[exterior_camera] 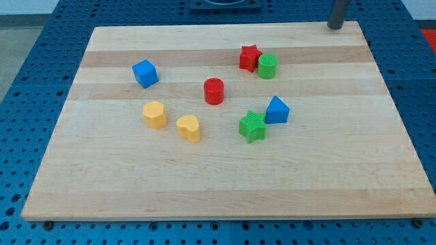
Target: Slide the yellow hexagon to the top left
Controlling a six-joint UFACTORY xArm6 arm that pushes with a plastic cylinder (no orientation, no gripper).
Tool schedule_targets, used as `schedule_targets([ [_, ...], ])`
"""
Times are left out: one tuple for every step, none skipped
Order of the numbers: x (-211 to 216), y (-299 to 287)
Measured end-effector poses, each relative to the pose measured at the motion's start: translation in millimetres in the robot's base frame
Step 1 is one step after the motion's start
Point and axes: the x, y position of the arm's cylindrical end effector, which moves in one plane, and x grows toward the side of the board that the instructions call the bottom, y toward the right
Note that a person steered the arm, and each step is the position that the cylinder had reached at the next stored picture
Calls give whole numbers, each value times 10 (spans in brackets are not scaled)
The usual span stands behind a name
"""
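because your end effector is a bare rod with nothing to spread or pinch, its tip (335, 26) sits far up-right of the yellow hexagon (154, 114), which lies just below-right of the blue cube (144, 73), unpushed.

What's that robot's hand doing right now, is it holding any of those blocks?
No hand or fingers: the arm ends in a plain rod.
My tip: at the board's top right edge, holding nothing, touching no block; nearest are the red star and green cylinder.

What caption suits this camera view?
My tip waits at the view's top right, far from the yellow hexagon mid-board.
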Motion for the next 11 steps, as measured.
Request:
schedule_targets([
  [0,0],
  [200,0],
  [760,0],
  [1250,-16],
  [1739,-80],
  [2286,-187],
  [2842,-371],
  [3306,-744],
  [3491,-1339],
  [3527,-2065],
  [3527,-2717],
])
